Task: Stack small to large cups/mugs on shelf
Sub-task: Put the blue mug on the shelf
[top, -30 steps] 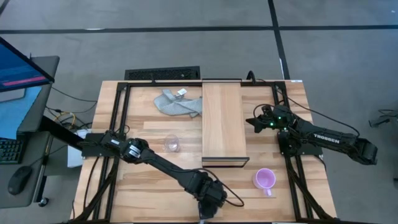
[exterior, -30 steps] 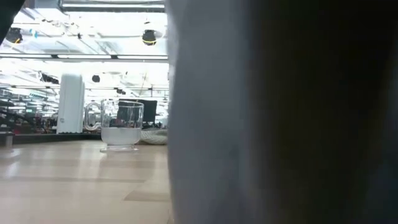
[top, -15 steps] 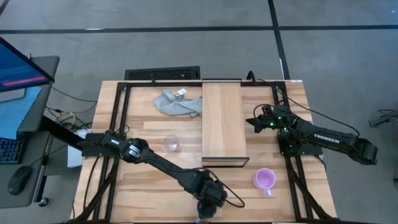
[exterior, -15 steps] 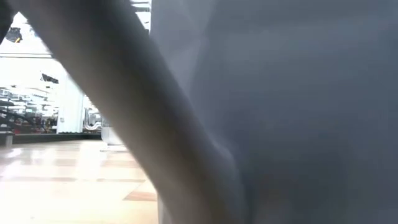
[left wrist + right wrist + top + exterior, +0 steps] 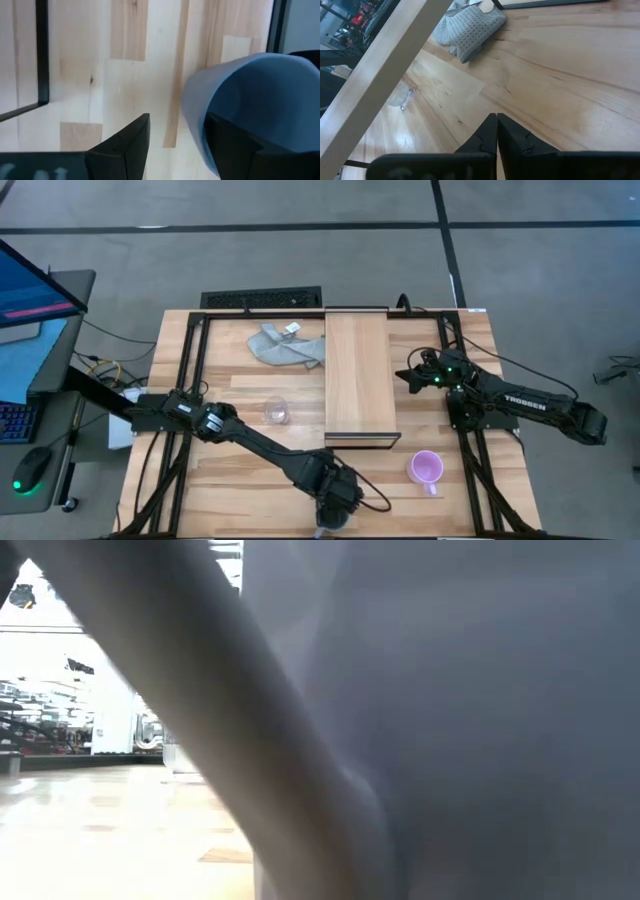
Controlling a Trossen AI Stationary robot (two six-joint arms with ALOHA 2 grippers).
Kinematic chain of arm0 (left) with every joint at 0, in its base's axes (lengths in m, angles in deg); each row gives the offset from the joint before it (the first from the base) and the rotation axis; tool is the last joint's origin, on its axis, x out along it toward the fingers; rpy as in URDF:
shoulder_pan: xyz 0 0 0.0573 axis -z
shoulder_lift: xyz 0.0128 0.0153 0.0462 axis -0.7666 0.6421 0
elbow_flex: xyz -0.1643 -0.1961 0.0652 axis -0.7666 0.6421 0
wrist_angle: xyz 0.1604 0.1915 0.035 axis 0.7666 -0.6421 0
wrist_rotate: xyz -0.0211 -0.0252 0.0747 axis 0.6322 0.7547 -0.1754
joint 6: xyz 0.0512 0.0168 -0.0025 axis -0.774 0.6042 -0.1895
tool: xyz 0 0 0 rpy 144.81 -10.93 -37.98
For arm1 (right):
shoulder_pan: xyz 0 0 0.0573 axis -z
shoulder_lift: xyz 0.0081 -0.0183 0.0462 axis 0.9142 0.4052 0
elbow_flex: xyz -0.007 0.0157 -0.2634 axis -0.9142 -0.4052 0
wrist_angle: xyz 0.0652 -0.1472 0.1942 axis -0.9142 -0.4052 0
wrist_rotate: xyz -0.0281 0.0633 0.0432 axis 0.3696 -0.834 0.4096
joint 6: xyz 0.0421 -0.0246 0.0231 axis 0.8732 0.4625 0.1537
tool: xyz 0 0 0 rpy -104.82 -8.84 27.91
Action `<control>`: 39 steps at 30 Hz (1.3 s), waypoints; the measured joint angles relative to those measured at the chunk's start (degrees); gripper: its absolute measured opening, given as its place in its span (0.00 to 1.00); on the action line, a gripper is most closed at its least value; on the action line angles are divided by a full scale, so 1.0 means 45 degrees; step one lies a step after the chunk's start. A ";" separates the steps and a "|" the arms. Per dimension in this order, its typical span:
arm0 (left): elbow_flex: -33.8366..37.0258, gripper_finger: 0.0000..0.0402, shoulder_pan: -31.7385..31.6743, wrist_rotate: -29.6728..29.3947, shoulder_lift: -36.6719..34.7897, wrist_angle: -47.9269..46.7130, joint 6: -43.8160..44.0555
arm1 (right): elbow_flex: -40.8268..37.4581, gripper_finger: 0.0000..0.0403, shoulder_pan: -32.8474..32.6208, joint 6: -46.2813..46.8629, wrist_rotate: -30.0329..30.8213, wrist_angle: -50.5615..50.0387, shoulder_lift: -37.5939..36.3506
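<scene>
The blue-grey mug (image 5: 240,100) stands at the table's near edge and fills most of the low view (image 5: 450,720). My left gripper (image 5: 177,120) is over it (image 5: 335,502), open, with one finger inside the mug and one outside its wall. The pink-purple mug (image 5: 426,469) stands upright on the table, near and to the right of the shelf (image 5: 360,375). The clear glass cup (image 5: 276,411) stands on the table to the left of the shelf. My right gripper (image 5: 410,373) is shut and empty, to the right of the shelf (image 5: 496,117). My left gripper comes at the blue-grey mug from above and straddles the mug's wall near the rim (image 5: 195,115). A gap shows between the outer finger (image 5: 135,140) and the wall. I cannot tell whether the inner finger (image 5: 230,145) touches the mug.
A crumpled grey cloth (image 5: 285,346) lies at the far left of the shelf and shows in the right wrist view (image 5: 470,25). A dark metal frame runs along the table's sides. Bare wood lies between the glass cup and the near edge.
My left gripper has risen slightly. In the low view the blue-grey mass has spread toward the picture's left. A dark slanting band has come in front and now hides part of the glass cup that showed a second ago.
</scene>
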 joint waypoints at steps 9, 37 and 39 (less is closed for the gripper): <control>0.0002 0.44 0.0095 -0.0206 -0.0636 -0.0784 0.0159 | 0.0000 0.08 0.0000 0.0005 0.0005 0.0000 0.0015; 0.0825 0.44 0.1673 -1.2463 -0.7801 -0.4538 0.2173 | 0.0000 0.08 0.0005 -0.0195 -0.0837 0.1036 -0.0010; 0.1517 0.44 0.2173 -1.3219 -0.8571 -0.4547 0.2751 | 0.0000 0.08 0.0005 -0.0254 -0.1124 0.1921 -0.0013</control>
